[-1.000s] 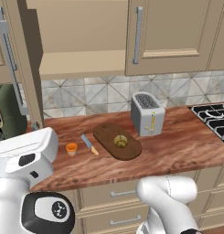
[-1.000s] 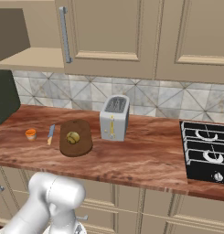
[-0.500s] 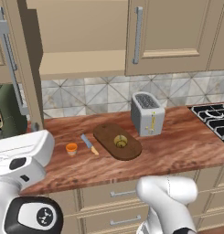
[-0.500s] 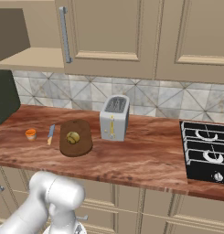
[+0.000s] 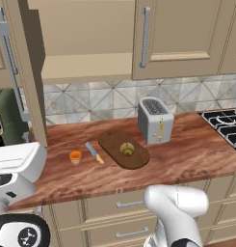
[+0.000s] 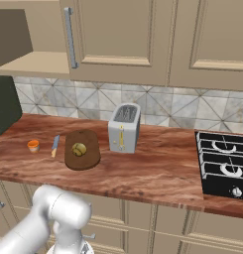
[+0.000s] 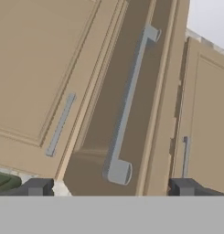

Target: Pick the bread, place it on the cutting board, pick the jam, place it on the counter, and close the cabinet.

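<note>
The bread (image 5: 126, 148) (image 6: 79, 148) lies on the dark oval cutting board (image 5: 138, 157) (image 6: 88, 159). The orange jam (image 5: 75, 157) (image 6: 33, 145) stands on the counter (image 5: 187, 149) (image 6: 157, 168), left of the board. The cabinet (image 5: 85, 67) (image 6: 33, 62) is open; its door (image 5: 30, 62) (image 7: 150, 68) swings out at the left. In the hand view my gripper (image 7: 111, 188) is open and faces that door's grey bar handle (image 7: 129, 100). The handle's near end is still ahead of the fingertips (image 7: 38, 187), untouched.
A silver toaster (image 5: 155, 119) (image 6: 124, 127) stands right of the board, and a tan-handled knife (image 5: 94, 152) (image 6: 54, 145) lies between jam and board. A black stove (image 5: 225, 123) (image 6: 224, 163) is at the right. A dark green appliance (image 5: 6, 116) (image 6: 5, 104) stands at the far left.
In the left base view the arm's lower joints have shifted slightly left. Bread, jam, board and cabinet door have not moved.
</note>
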Motion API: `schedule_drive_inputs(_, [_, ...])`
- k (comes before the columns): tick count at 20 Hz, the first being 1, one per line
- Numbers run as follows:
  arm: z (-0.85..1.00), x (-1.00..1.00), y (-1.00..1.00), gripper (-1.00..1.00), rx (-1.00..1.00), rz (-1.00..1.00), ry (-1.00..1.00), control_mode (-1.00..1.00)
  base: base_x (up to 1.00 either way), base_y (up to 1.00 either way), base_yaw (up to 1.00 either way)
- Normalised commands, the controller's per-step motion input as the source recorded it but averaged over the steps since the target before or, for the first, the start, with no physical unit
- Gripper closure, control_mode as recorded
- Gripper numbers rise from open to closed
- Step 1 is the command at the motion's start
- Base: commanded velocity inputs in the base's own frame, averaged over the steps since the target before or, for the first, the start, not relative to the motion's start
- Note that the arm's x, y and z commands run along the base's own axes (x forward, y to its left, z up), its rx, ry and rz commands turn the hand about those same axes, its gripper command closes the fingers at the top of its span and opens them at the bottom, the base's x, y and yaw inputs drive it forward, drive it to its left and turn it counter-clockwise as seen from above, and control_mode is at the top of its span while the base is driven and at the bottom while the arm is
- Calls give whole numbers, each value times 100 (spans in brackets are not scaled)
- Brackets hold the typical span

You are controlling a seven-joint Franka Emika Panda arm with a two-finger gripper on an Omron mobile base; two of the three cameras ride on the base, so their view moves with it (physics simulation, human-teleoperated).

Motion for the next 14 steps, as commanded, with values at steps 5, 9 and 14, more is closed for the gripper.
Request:
schedule_drive_inputs(5, [0,9,12,-100,0,-1,-4,-100,0,0,0])
schedule_drive_inputs(9, [0,16,6,-100,0,-1,-1,-100,0,0,0])
schedule_drive_inputs(14, [0,9,0,-100,0,0,0,-100,0,0,0])
